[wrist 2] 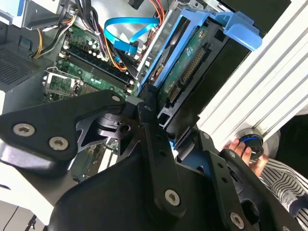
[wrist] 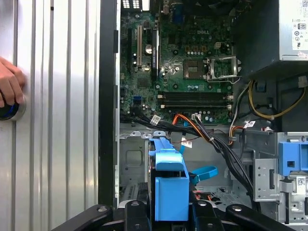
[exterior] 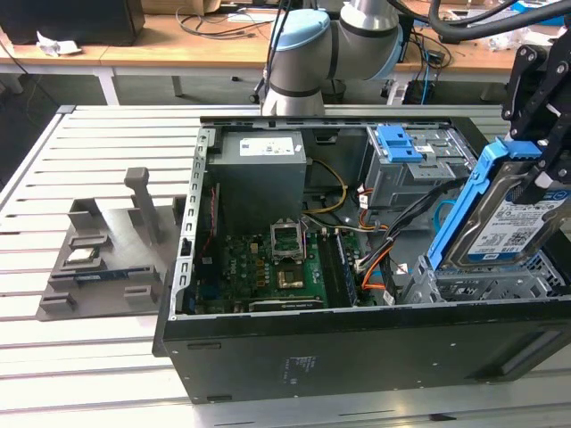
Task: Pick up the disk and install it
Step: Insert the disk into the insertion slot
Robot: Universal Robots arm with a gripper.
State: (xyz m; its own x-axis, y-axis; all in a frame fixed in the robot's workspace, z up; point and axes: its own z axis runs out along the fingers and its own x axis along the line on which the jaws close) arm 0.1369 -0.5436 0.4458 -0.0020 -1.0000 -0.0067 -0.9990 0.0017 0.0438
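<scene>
One robot arm [exterior: 330, 45] is reaching over an open computer case [exterior: 357, 357] that is lying on its side on a slatted metal tabletop [exterior: 89, 374]. We are seeing its black pincer [exterior: 535, 174] pinching the disk [exterior: 504, 227] at the upper end, squeezing the bright blue bracket that frames the silver-grey drive. The disk is hanging tilted in the air with its white-and-blue label facing outward. It is above the grey metal drive cage [exterior: 486, 287] in the corner of the case at the exterior view's right. Its lower edge is coming close to the cage, and we cannot tell whether the two are touching. In the second wrist view the pincer [wrist 2: 173, 130] is gripping the disk [wrist 2: 187, 62], whose green circuit-board side is showing. In the first wrist view we are looking along the disk [wrist: 171, 187] edge-on, with the pincer [wrist: 171, 216] clamping it between two black fingers [wrist: 132, 214]. Inside the case, a green motherboard [exterior: 268, 263] is lying flat, with a grey power supply box [exterior: 263, 174] beside it. A small blue latch piece [exterior: 399, 143] is sitting at the far wall. A person's hand [wrist: 8, 84] is resting on the tabletop beside the case. A grey moulded tray [exterior: 107, 259] is sitting on the tabletop at the exterior view's left.
</scene>
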